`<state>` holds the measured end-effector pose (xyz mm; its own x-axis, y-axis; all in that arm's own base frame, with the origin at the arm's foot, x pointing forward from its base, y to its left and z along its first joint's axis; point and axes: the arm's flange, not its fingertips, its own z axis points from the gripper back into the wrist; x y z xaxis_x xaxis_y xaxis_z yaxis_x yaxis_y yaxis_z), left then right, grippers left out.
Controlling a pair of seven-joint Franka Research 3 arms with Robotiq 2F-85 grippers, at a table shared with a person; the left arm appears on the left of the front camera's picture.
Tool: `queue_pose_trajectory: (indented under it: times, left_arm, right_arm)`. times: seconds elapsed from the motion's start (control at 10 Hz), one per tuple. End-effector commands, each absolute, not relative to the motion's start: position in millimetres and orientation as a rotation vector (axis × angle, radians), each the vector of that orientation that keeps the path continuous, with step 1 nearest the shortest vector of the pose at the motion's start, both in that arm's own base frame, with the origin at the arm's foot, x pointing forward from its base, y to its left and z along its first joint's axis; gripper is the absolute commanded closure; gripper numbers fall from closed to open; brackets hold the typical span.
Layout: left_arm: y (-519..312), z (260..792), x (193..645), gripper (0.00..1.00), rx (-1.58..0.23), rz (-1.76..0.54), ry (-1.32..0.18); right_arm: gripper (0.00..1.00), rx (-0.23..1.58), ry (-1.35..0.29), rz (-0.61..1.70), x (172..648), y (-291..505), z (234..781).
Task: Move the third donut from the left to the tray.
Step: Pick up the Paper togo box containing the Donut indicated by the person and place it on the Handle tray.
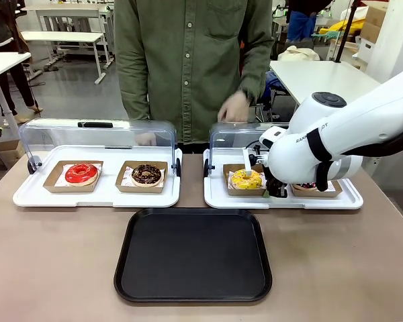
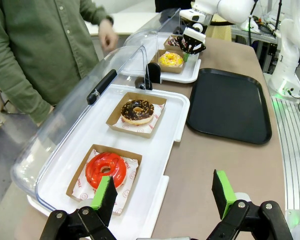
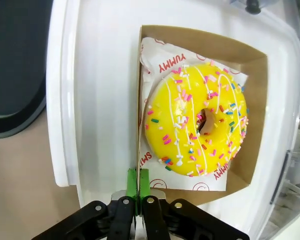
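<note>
Yellow donut (image 3: 200, 122) seated in cardboard holder (image 3: 250, 75) on right white tray (image 1: 218, 194), lid raised. Right gripper (image 3: 138, 192) pinched together on holder's near wall, green pads clamped on cardboard edge. Left gripper (image 2: 162, 192) held wide apart, empty, off to the left of red donut (image 2: 106, 169). Black tray (image 1: 193, 255) lying bare on table, just in front of both white trays.
</note>
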<state>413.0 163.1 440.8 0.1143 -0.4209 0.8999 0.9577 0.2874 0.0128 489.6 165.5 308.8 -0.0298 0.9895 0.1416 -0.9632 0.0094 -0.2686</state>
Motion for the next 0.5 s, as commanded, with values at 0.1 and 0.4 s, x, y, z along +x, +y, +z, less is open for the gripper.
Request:
queue_pose_trajectory:
  times: [0.1,0.4]
  left_arm:
    - [163,443,413,0.00,-0.713,-1.147,-0.973]
    - [163,443,413,0.00,-0.713,-1.147,-0.973]
  right_arm:
    - [0.98,-0.199,-0.393,1.517,446,177,358]
    - [0.98,-0.232,-0.408,1.493,399,192,396]
